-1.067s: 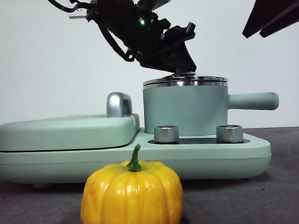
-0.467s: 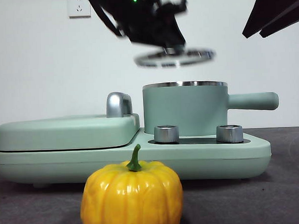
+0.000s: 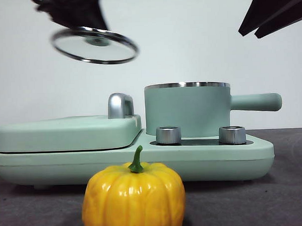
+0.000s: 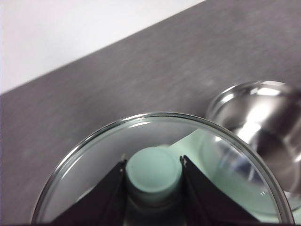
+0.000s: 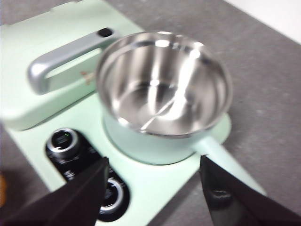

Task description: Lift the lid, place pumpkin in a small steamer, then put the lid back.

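The left gripper point(image 4: 153, 176) is clamped on the mint-green knob point(image 4: 153, 170) of the lid point(image 3: 95, 45), one black jaw on each side of it. It holds the lid tilted in the air, high above the flat griddle cover point(image 3: 67, 132) and well to the side of the small steamer point(image 3: 187, 110). The steamer stands uncovered on its base, its steel inside bare in the right wrist view, its long handle point(image 3: 256, 102) pointing away from the griddle. The right gripper point(image 5: 153, 188) hangs above the steamer with its jaws spread wide, gripping nothing. Two steel dials point(image 3: 168, 135) sit in front of the pot. The pumpkin point(image 3: 133, 198) rests on the grey table point(image 3: 288, 197), in front of the appliance.
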You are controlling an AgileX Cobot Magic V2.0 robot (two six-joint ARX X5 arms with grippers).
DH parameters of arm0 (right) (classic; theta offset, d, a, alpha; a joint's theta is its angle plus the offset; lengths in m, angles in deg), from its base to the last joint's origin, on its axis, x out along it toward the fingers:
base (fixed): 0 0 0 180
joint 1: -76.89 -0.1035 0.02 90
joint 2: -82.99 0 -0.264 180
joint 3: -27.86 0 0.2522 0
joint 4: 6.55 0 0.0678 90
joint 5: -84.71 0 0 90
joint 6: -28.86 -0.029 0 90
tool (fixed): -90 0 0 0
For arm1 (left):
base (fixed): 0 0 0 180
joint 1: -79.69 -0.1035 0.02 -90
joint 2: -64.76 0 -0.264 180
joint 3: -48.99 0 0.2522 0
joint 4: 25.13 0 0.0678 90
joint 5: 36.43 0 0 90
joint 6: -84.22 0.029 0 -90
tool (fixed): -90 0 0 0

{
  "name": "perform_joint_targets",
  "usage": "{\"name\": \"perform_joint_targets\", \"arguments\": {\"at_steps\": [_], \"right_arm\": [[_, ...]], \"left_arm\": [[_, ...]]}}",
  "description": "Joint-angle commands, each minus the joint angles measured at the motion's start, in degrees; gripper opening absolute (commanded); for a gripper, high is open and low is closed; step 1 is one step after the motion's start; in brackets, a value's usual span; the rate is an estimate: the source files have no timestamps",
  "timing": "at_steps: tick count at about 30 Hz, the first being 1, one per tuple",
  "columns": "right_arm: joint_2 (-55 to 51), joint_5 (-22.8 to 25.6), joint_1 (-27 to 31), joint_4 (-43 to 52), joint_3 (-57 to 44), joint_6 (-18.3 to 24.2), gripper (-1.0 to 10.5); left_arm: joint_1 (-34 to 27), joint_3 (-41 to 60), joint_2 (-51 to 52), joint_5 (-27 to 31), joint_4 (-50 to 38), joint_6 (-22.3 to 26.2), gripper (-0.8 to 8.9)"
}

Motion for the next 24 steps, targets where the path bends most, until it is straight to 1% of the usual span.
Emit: {"name": "perform_joint_targets", "arguments": {"at_steps": [1,4,5,10,15,19,24], "right_arm": [[0.46,-0.26,-2.05,-0.5,1.2,-0.48,3.2],[0.55,-0.28,-5.9,-1.29,1.2,0.63,4.0],[0.81,-0.24,-7.63,-1.55,1.2,1.51,4.0],[3.61,-0.02,-16.57,-4.04,1.2,4.26,4.0],[9.51,0.0,-24.74,-5.01,1.2,4.37,4.0],[14.8,-0.02,-29.2,-3.23,1.2,4.37,4.1],[20.52,0.0,-32.81,-1.05,1.2,4.37,4.8]], "left_arm": [[-1.64,0.24,2.93,-0.22,-0.72,-0.66,0.12],[-4.24,3.54,6.71,-0.22,-0.63,-1.09,0.12],[-5.03,4.83,8.09,-0.22,-0.39,-1.11,0.12],[-7.21,10.58,13.94,-0.22,-0.48,-1.51,0.12],[-7.89,11.39,16.13,-0.24,0.94,-1.51,0.11],[-7.87,11.39,16.35,-0.24,0.79,-1.51,0.12],[-7.89,11.39,16.35,-0.22,0.76,-1.46,0.11]]}}
